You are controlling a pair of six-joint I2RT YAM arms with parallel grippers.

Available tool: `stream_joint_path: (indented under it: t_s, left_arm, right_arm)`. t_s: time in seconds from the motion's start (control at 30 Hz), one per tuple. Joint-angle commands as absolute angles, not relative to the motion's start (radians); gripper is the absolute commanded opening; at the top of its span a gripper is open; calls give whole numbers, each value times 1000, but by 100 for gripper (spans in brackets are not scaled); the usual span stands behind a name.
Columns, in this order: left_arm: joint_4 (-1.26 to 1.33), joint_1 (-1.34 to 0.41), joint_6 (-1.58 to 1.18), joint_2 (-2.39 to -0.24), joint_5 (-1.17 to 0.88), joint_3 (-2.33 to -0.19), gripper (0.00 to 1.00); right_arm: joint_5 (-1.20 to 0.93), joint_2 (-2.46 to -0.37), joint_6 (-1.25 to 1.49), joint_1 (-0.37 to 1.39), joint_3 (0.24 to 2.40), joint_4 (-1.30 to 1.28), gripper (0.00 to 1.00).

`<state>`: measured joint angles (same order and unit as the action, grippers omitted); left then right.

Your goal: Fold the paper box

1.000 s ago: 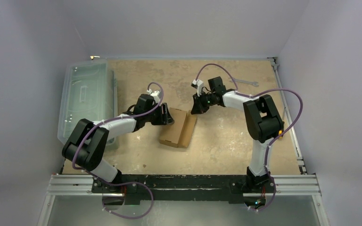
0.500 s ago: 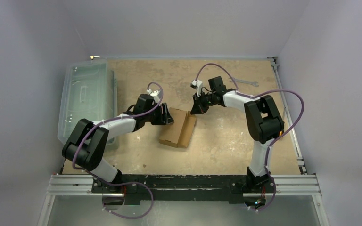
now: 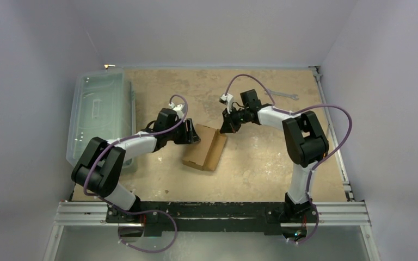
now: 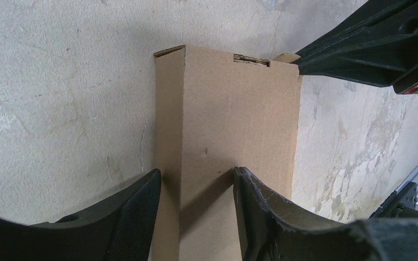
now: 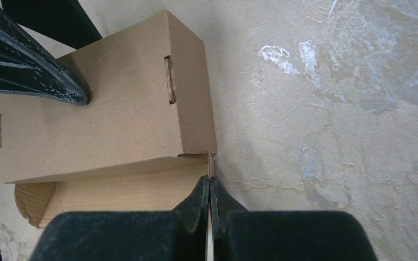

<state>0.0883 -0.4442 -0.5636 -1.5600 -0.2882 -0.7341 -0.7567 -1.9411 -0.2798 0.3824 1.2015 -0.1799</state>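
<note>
The plain brown corrugated cardboard mailer box [image 3: 201,148] lies just left of the middle of the overhead view, on the mottled tan tabletop [image 3: 261,168]. It is folded into a low, closed block. One narrow cardboard flap [image 5: 120,193] lies flat on the table along its right-hand side. In the right wrist view this flap shows below the block, with a rounded corner at the lower left. A short slot is cut in the top panel near the frame's upper middle.

The left gripper [image 4: 196,173] sits at the box's upper left end in the overhead view. Its jaws stand about half apart, a gap narrower than the box. In its own view one black finger [image 4: 130,217] lies beside the darker side wall and the other [image 4: 261,212] lies over the top panel. In the right wrist view, a black fingertip at the left of the frame touches that top panel. Whether the other finger presses on the wall is hard to tell from these angles.

The right gripper [image 5: 209,185] has its fingers pressed tight together, with the thin edge of a cardboard flap between them. Its tips are at the box corner where the block meets the flat flap, at the bottom centre of its own view. The left wrist view shows it at the upper right, with its tip at the box's far right corner.

A large clear plastic bin [image 3: 100,109] stands along the left edge of the table in the overhead view. A small silver wrench [image 3: 284,95] lies at the upper right, well apart from the box.
</note>
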Motion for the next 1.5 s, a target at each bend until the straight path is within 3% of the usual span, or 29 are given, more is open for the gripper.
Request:
stream_joint_path:
  t_s: [0.0, 1.0, 1.47]
  left_arm:
    - [45, -426, -532, -1583, -256, -727, 50]
    - [48, -396, -531, -1584, -268, -720, 49]
    - [2, -396, -435, -1681, -388, -793, 49]
  right_arm:
    - [-766, -1870, -298, 407, 1183, -141, 0]
    - [-613, -1810, -300, 495, 1136, -101, 0]
    - [-566, -1826, -283, 523, 1203, -141, 0]
